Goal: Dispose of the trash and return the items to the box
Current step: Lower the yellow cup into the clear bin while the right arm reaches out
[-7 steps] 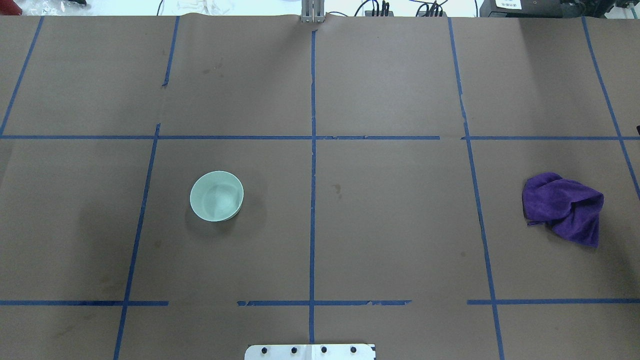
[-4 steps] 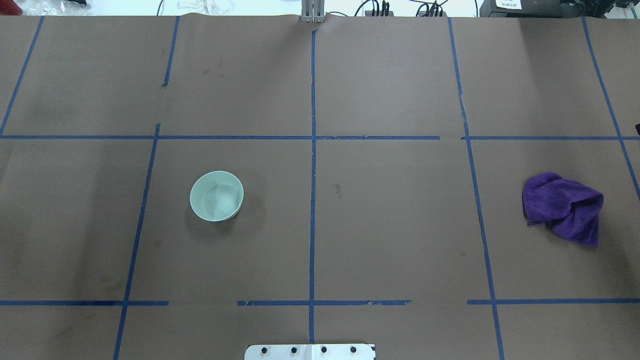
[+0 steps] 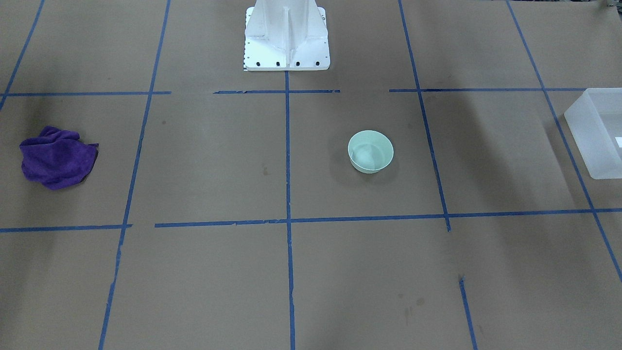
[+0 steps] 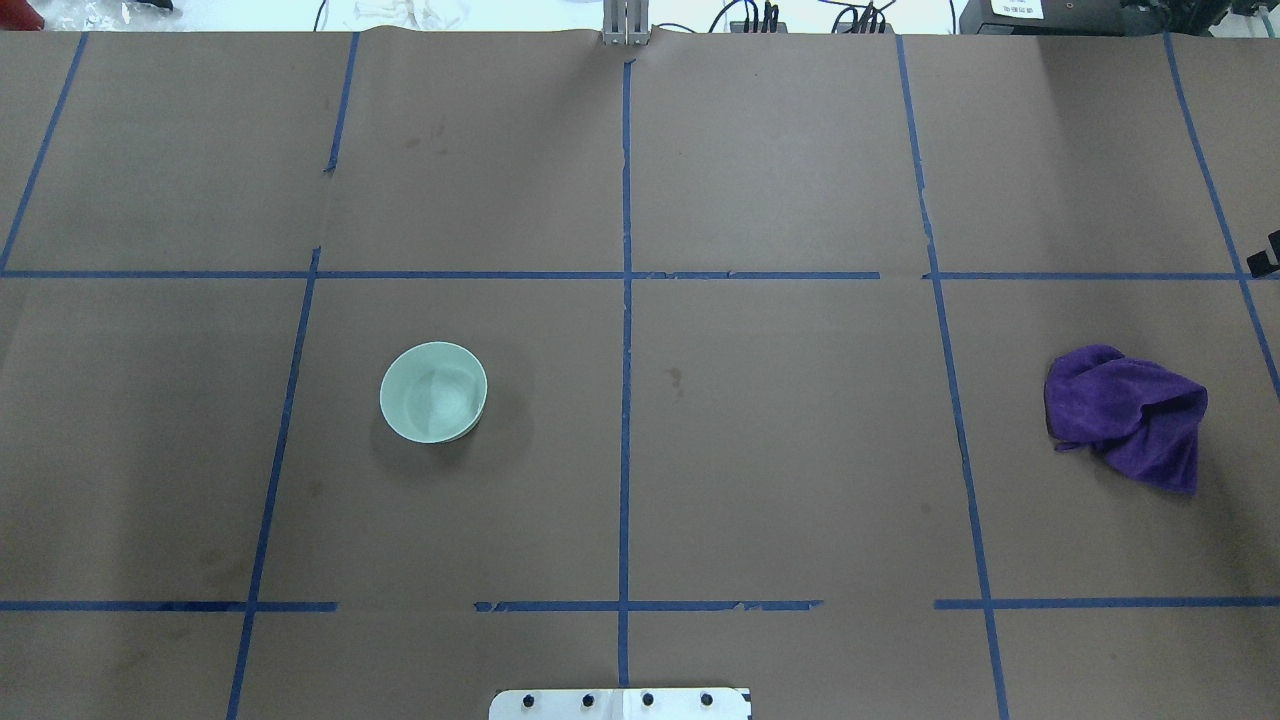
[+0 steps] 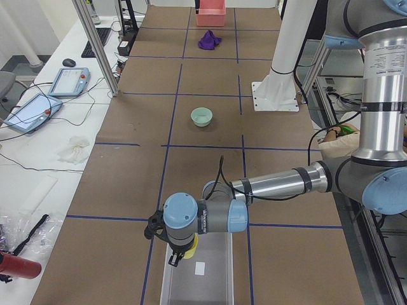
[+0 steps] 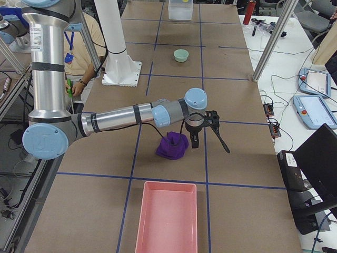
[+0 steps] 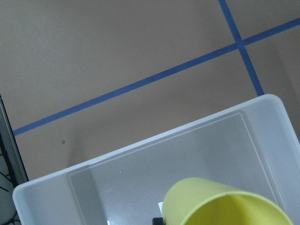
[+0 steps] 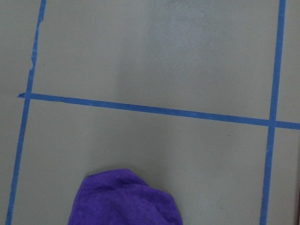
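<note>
The yellow cup (image 7: 225, 206) hangs close under my left wrist camera, over the translucent white box (image 7: 140, 157). In the exterior left view my left gripper (image 5: 180, 254) holds the cup (image 5: 190, 248) above the box's far end. The mint-green bowl (image 4: 433, 392) stands upright and empty on the table, also in the front view (image 3: 370, 151), far from both grippers. My right gripper (image 6: 192, 136) hovers just beyond a purple cloth (image 6: 171, 147); I cannot tell whether it is open.
The purple cloth (image 4: 1130, 415) lies crumpled on the robot's right side. A pink tray (image 6: 166, 221) sits at that end of the table. The box (image 3: 595, 136) stands at the robot's left end. The robot's base (image 3: 286, 34) is at the near-middle edge.
A black part of the right gripper has come in at the overhead view's right edge. The bowl and cloth have not moved.
</note>
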{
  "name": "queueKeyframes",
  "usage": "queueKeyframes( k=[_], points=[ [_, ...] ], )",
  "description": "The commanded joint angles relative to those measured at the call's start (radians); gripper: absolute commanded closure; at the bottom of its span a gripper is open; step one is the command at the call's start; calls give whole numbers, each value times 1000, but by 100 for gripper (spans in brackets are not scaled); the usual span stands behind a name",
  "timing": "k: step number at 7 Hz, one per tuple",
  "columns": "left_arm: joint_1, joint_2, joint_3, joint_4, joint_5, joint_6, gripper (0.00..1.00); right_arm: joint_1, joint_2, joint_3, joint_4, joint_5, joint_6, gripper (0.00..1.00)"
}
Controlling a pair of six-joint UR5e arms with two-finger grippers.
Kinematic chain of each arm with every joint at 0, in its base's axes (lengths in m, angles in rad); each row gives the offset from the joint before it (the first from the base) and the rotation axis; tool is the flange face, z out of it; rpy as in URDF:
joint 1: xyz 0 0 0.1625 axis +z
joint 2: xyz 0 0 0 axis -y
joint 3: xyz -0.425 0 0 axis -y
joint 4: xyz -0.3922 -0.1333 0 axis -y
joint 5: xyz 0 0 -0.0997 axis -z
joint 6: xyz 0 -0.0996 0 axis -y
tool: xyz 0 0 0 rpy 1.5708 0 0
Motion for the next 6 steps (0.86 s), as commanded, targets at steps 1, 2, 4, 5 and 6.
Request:
queueKeyframes(
  k=[1, 2, 4, 5, 6],
  points=[
    [35, 11, 72, -49, -61, -22, 100, -74, -1, 36, 2, 0, 114, 0],
    [76, 11, 91, -52, -79, -45, 100, -95, -1, 35, 0, -6, 116, 0],
    [152, 12, 143, -132, -101, -59, 100, -115, -3, 33, 0, -6, 116, 0],
    [181, 11, 154, -156, -104, -79, 100, -118, -4, 33, 0, -6, 114, 0],
    [198, 11, 181, -205, -102, -94, 100, -121, -10, 32, 0, -6, 114, 0]
  ],
)
